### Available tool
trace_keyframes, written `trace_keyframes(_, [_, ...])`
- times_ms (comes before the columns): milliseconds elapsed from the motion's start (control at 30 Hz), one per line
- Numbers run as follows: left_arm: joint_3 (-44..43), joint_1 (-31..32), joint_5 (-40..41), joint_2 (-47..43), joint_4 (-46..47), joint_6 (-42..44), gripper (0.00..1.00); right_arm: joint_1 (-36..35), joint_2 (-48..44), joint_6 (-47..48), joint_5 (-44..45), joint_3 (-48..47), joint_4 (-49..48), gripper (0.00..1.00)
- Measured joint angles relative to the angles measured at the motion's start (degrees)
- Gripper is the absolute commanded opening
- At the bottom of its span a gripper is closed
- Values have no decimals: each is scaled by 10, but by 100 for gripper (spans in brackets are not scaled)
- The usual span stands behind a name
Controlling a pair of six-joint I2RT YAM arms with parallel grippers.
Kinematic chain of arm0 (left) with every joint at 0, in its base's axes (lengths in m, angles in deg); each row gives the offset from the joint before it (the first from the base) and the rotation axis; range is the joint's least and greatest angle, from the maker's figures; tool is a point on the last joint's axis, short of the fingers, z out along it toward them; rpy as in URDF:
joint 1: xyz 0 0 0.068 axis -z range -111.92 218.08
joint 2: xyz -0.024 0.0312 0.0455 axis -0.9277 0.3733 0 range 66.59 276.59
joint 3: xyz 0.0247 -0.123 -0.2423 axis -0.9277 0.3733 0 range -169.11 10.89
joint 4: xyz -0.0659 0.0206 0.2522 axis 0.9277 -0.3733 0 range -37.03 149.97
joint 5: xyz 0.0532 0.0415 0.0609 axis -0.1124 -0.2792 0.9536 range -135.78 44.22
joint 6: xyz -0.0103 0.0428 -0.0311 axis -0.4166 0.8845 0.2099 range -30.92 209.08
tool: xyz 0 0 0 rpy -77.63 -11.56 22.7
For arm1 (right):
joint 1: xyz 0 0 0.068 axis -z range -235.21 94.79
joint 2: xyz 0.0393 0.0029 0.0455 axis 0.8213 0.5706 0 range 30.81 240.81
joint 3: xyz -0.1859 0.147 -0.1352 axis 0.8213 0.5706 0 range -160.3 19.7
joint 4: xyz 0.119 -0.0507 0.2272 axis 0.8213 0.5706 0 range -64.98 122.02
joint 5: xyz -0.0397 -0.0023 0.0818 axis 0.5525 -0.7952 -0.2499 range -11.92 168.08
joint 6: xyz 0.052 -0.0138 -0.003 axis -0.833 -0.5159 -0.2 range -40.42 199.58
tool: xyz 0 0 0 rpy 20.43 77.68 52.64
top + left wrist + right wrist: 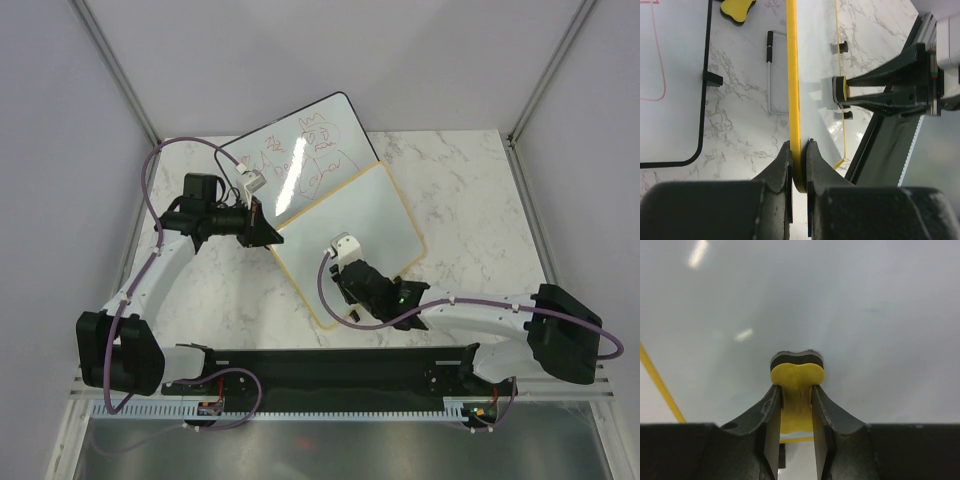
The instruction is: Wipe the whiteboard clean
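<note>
as left gripper (799,145) pinches yellow edge of whiteboard (815,75), lower centre | right gripper (796,390) clamps eraser (797,371) | risk: hard strokes could twist it free

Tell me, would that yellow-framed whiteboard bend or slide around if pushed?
Probably stiff: the whiteboard edge runs straight from the left tool clamping it. It looks thin, so likely light. Its glossy face and the smooth marble table suggest it would slide if unheld.

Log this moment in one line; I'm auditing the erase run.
left end effector: shut on whiteboard edge | right end effector: shut on eraser | eraser: against whiteboard face | whiteboard: no marks visible
</note>
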Motion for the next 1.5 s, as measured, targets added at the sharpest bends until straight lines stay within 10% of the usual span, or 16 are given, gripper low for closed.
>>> trace_keyframes(400, [0,2,-5,0,6,1,2,-101,15,-19,-55,73,-59,0])
trace_keyframes(800, [0,1,20,-1,15,-9,2,240,-37,-108,-24,81,-84,0])
trace_keyframes(1067, [0,4,19,-9,10,-9,2,299,-44,-133,-4,116,-78,0])
trace_keyframes(1500, [0,4,27,-9,2,-6,2,212,69,-49,-64,-152,-115,0])
